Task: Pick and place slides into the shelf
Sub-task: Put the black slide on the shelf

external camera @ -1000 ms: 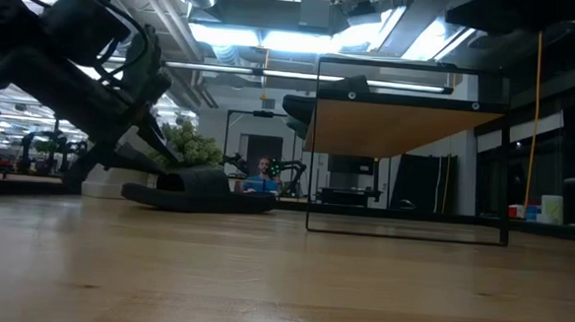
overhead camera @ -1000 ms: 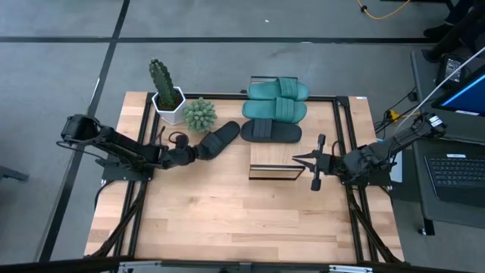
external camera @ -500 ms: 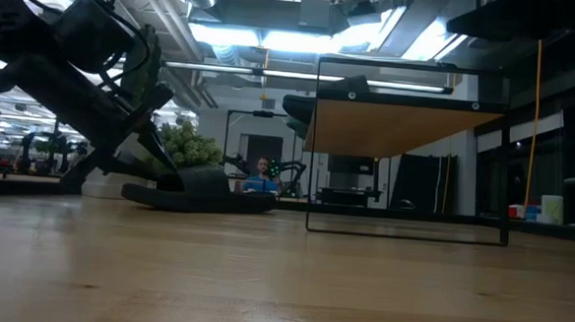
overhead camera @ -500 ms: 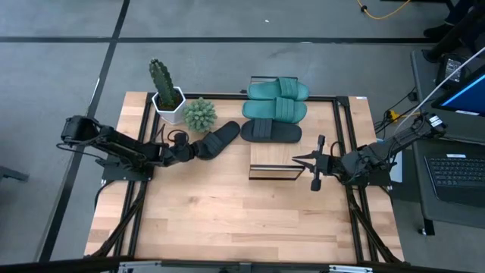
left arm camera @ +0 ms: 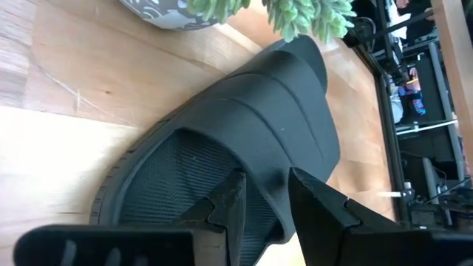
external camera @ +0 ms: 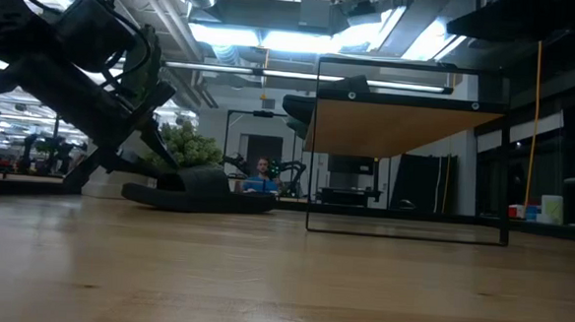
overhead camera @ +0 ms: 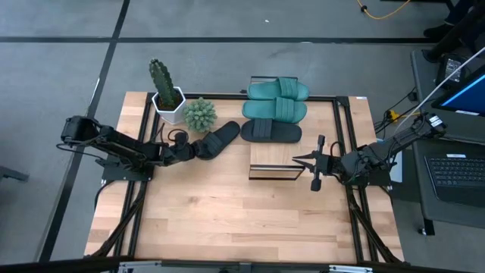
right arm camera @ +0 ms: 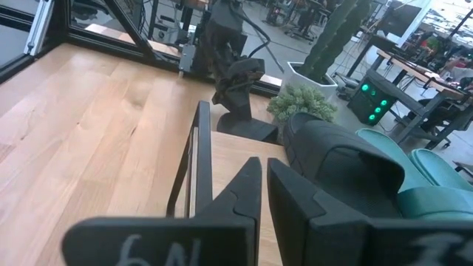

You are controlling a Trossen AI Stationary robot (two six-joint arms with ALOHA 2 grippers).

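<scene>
Beside the round succulent (overhead camera: 199, 114), left gripper (overhead camera: 194, 150) jaws part open around the black slide's (overhead camera: 220, 138) strap; right jaws narrow.

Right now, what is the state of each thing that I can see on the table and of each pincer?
Black slide: flat on the table, strap between the left pincer's fingers.
Second black slide: on the shelf.
Two teal slides: on the shelf, side by side.
Shelf: upright, its near part bare.
Right pincer: shut, empty, at the shelf's edge.
Cactus and small plant: upright.
</scene>
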